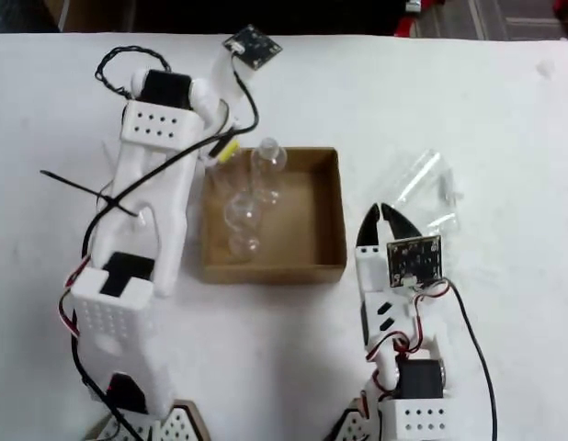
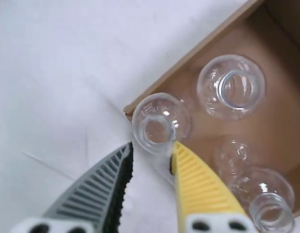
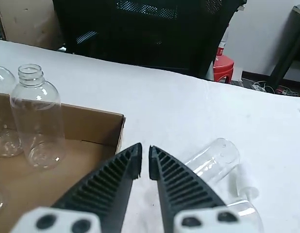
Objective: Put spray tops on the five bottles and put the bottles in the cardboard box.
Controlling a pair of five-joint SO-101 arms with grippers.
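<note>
**White Counter with Cardboard Box, Clear Bottles and Two Grippers**

White counter (image 1: 468,101) carries a shallow cardboard box (image 1: 275,272) near its centre, with one arm on each side. The left gripper (image 2: 151,148) hangs over the box's far left corner. Its grey and yellow jaws stand apart and clamp nothing. Just beyond the jaw tips stands the corner bottle (image 2: 159,116), which is clear, upright and open-necked. It sits inside the box, against that corner. The yellow tip lies just beside the bottle's wall, but contact cannot be judged.

More clear, open-necked bottles stand upright in the box. Among them are the far bottle (image 1: 268,165), by the far wall, and the near bottle (image 1: 245,241), toward the near wall.

The right gripper (image 3: 145,158) sits low over the counter, just outside the box's right wall. Its black jaws are separated by only a narrow gap, with nothing between them. Beyond it, on the bare counter and apart from the box, the lying bottle (image 3: 213,158) rests on its side, its open mouth turned toward the gripper. A small white piece (image 3: 243,178) lies just beside this bottle, too indistinct to identify.

Behind the counter's far edge stand a black mesh chair (image 3: 150,29) and a red stool (image 3: 223,65).
</note>
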